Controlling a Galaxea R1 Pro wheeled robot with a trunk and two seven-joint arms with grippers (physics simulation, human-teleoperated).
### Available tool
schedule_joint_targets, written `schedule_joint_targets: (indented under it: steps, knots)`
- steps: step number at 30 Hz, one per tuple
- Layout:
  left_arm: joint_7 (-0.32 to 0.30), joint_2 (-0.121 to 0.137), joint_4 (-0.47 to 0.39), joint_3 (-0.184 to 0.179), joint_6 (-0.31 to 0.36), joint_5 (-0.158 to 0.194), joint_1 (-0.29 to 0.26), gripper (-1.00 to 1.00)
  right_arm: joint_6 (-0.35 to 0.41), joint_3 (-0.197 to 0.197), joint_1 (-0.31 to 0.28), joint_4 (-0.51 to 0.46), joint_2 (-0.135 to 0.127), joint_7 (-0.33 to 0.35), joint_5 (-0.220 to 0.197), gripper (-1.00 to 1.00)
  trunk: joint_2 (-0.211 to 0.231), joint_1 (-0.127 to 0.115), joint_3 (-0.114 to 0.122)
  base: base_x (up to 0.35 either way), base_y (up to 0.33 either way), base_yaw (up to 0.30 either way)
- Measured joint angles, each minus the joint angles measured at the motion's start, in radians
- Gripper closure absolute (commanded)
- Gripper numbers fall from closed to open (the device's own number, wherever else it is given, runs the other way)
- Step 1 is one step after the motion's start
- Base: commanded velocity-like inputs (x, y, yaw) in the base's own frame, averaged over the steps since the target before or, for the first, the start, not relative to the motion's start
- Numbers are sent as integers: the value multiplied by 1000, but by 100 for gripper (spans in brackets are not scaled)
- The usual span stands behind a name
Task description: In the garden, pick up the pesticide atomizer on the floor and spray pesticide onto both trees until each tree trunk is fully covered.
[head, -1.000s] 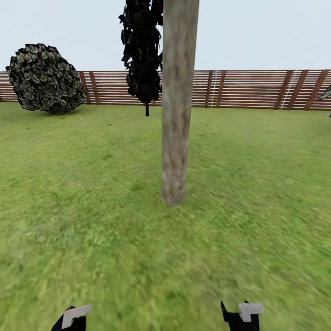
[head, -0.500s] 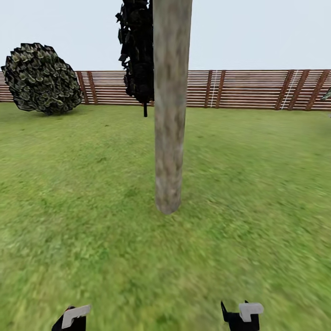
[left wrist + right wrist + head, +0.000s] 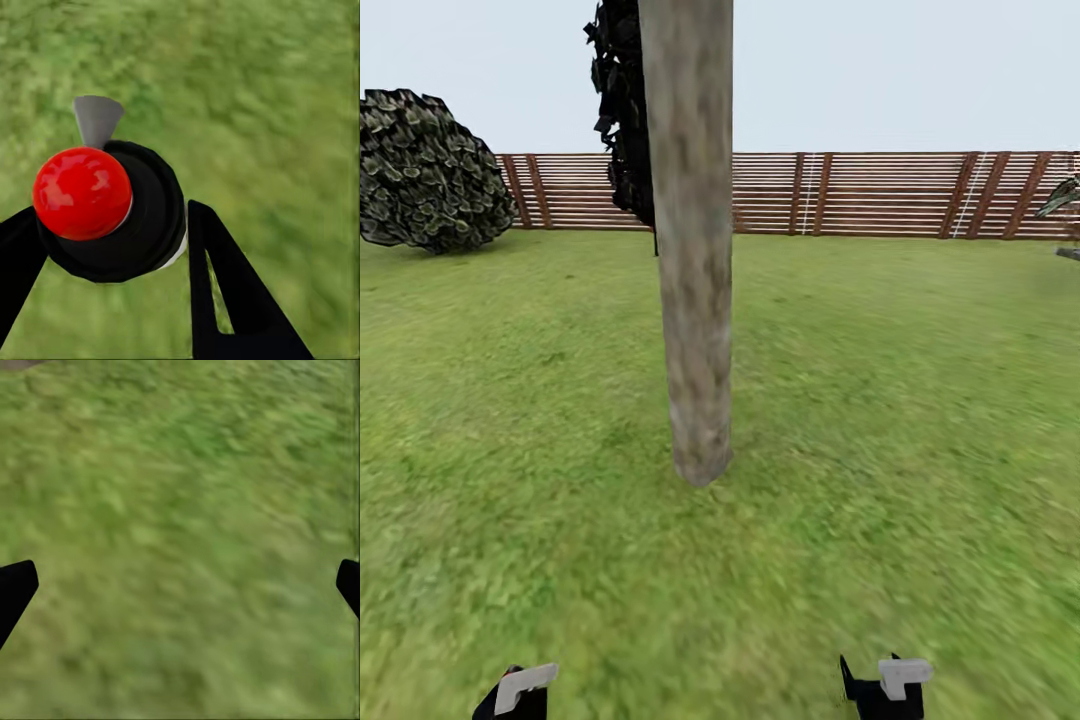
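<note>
The lawn (image 3: 920, 400) takes up most of your head view, from the lower edge up to one brown slatted fence (image 3: 860, 192) running across the upper third under a pale sky. You have one tree trunk (image 3: 693, 240) in front of you, a thick mottled grey-tan column just left of centre, rising out of the top of the frame with its base on the grass a little below the middle. Behind it, partly covered by its left edge, stands one dark, black-leaved tree (image 3: 620, 110) on a thin stem. One rounded bush (image 3: 422, 172) sits at the upper left against the fence, and a few leaves of one more plant (image 3: 1060, 195) poke in at the right edge.

At the bottom edge you see two wrist ends, the left gripper (image 3: 515, 692) in the lower left corner and the right gripper (image 3: 885, 685) in the lower right.

In your left wrist view, the left gripper (image 3: 112, 255) is clenched around the pesticide atomizer (image 3: 120, 210): one black round body with one red knob on top and one grey nozzle, sitting between the two black fingers (image 3: 225, 292) over blurred grass.

In your right wrist view, the right gripper (image 3: 180, 585) is spread wide with nothing between its two fingertips (image 3: 15, 589), one at each side edge, over grass.
</note>
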Motion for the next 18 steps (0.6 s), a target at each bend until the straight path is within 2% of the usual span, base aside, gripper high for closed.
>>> schedule_joint_targets:
  steps: [11,12,13,15,16,18]
  knots:
    - [-8,9,1,-1,0,1,0,100,2,3,-1,-7,2,3,4,-100,0,0,0,260,-136,-18]
    - [-10,10,-4,-2,1,0,-1,100,2,3,-1,-18,0,3,4,-100,0,0,0,151,-13,0]
    - [-11,12,-12,-2,2,-1,-8,100,3,4,-2,-77,-2,5,12,-100,0,0,0,77,-6,0]
    - [-14,12,-16,-3,2,-4,-14,100,14,4,-2,-181,-2,9,65,-100,0,0,0,44,-4,0]
    - [-16,13,-16,-3,2,-8,-15,100,20,4,-2,-201,-2,10,84,-100,0,0,0,20,-2,0]
    - [-43,17,-18,-6,4,-44,-16,100,76,4,-2,-291,-2,8,214,-100,0,0,0,11,-1,0]
